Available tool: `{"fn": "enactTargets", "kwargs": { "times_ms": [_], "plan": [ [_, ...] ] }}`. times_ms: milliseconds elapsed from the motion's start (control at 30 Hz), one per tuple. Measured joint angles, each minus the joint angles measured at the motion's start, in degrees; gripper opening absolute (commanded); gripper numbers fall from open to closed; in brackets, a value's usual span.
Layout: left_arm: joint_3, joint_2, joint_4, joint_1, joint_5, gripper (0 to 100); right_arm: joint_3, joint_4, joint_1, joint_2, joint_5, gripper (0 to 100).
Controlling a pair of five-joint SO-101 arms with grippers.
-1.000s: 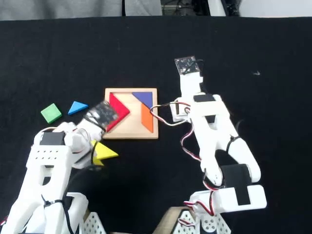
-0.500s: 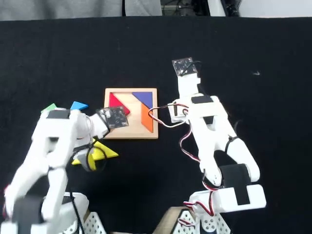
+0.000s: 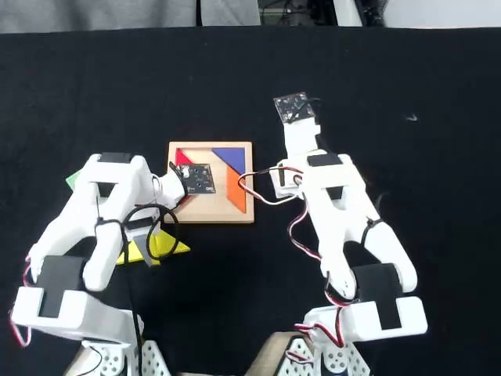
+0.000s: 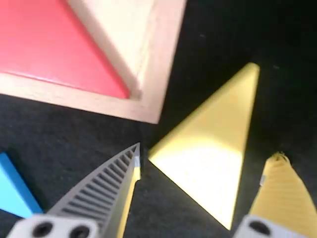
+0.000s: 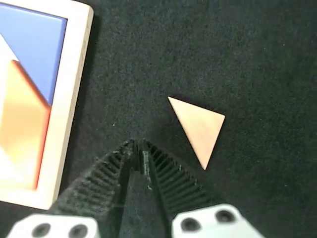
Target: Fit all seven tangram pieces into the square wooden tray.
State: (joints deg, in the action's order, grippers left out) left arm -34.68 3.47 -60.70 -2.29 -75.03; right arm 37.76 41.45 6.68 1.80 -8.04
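Black tabletop (image 3: 407,78) carried the wooden tray (image 4: 159,59) near its middle; the yellow triangle (image 4: 213,144) lay just outside a tray corner, toward the near edge. Over it the left gripper (image 4: 207,154) straddled, jaws spread; the right gripper (image 5: 138,148) was closed on nothing. Light, stiff, likely slick: pinch opposite sides.

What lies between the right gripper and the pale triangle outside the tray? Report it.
The stretch is bare: in the right wrist view, just black table surface runs from the right gripper to the pale triangle.
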Motion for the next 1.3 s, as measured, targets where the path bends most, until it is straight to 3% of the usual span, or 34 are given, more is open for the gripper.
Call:
{"fn": "enactTargets", "kwargs": {
  "times_ms": [233,533,633,733,1000,1300],
  "plan": [
    [-3.3,0.5,6.9,0.3,0.3,38,0.0,0.0,0.0,0.0,0.0,1.1],
    [-3.8,0.4,6.7,0.3,-5.0,37,0.0,0.0,0.0,0.0,-0.3,1.1],
    [-3.8,0.4,6.7,0.3,-6.4,31,0.0,0.0,0.0,0.0,-0.3,1.1],
    [-3.8,0.4,6.2,0.3,-6.5,26,0.0,0.0,0.0,0.0,-0.3,1.1],
    [-3.8,0.3,5.6,0.4,-6.8,27,0.0,0.0,0.0,0.0,-0.3,1.1],
    [-1.4,-1.8,-5.8,1.8,-6.8,26,0.0,0.0,0.0,0.0,-0.3,1.1]
  ]
}}
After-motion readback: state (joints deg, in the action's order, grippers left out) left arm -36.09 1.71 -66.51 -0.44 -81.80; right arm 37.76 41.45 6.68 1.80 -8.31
